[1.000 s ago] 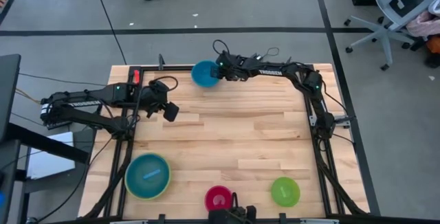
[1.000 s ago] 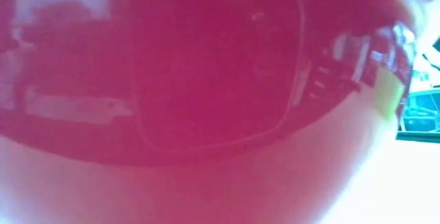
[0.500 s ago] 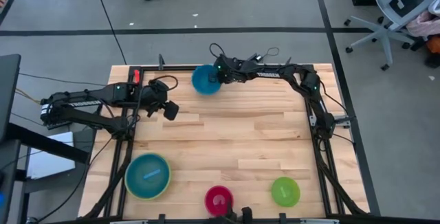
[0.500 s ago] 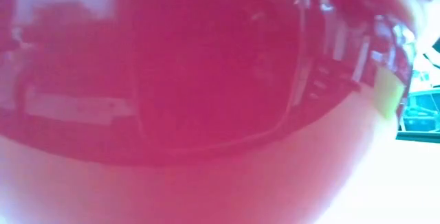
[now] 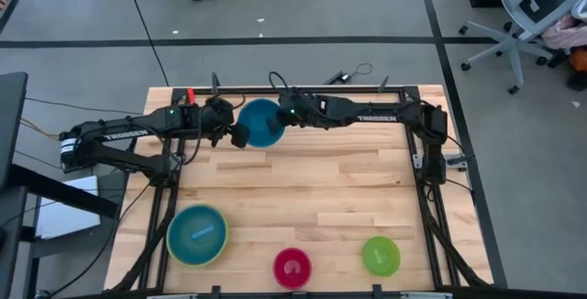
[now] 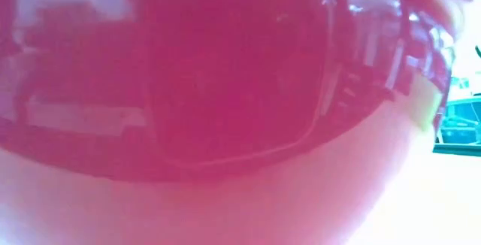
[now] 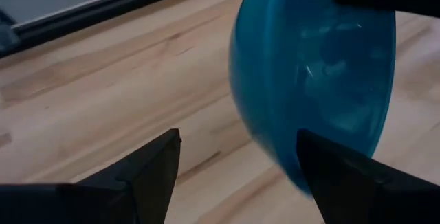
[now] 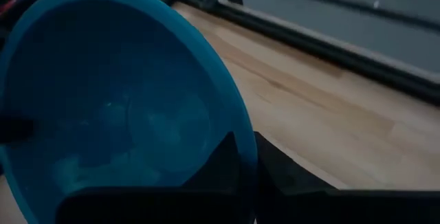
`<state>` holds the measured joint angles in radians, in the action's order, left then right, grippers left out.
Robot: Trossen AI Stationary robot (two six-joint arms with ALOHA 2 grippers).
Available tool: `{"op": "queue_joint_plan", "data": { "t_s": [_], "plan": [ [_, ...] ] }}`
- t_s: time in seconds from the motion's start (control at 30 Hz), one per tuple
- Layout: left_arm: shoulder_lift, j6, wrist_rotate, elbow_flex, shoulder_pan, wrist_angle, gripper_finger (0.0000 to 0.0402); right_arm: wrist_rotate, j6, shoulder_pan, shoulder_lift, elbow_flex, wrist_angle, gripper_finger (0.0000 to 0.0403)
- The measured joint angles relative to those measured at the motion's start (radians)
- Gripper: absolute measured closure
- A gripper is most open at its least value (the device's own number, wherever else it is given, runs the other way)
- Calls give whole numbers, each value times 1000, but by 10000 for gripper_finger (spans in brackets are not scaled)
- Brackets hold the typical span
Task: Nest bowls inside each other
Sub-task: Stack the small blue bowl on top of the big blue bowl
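Observation:
My right gripper point(image 5: 282, 116) is shut on the medium blue bowl point(image 5: 261, 122) and holds it in the air over the table's far middle. My left gripper point(image 5: 239, 137) stands open just left of this bowl; in the left wrist view the bowl point(image 7: 316, 80) hangs ahead of its spread fingers point(image 7: 165, 162). Near the left front corner stands the large lime-green bowl point(image 5: 174, 244) with a pale blue bowl point(image 5: 200, 235) inside it. The small magenta bowl point(image 5: 292, 267) and the small green bowl point(image 5: 381, 256) stand on the table at the front edge. My right gripper pinches the blue bowl's rim point(image 8: 246, 141) on its right side, one finger point(image 8: 220, 165) inside the bowl and the other point(image 8: 282, 172) outside. The fingers come slanting down from the table's right. The bowl is lifted clear and tipped, its opening facing up and toward my right arm.
A black frame point(image 5: 303, 89) runs round the table's edges. The magenta bowl point(image 6: 225, 87) stands right in front of the low camera and fills its view. Bare wood lies across the table's middle point(image 5: 312, 189).
My right gripper has shut on the blue bowl's rim, raised the bowl off the table and carried it toward the left and a little nearer; the bowl has tipped. My left gripper, still open, has moved toward the right and far edge, up to the bowl.

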<state>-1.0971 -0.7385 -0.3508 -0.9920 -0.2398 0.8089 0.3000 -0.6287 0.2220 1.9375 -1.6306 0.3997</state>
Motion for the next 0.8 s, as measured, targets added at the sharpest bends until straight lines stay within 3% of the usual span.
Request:
{"op": "queue_joint_plan", "data": {
  "t_s": [0.1, 0.2, 0.5, 0.67, 0.8],
  "plan": [
    [-6, 16, 1, 0, 1, -41, 120, 23, 16, -22, -21, 0, -1, 378],
    [-17, 33, 3, 0, 1, -55, 159, 25, 34, -31, -28, 0, -3, 377],
    [-18, 22, -33, 0, -3, -42, 381, 22, 34, -51, -28, 0, -16, 355],
    [-18, 42, -12, -1, -8, 9, 387, -25, 35, -58, -42, 0, -10, 305],
    [-6, 55, 75, -6, -5, 145, 387, -106, 35, -43, -105, 0, 4, 255]
  ]
}}
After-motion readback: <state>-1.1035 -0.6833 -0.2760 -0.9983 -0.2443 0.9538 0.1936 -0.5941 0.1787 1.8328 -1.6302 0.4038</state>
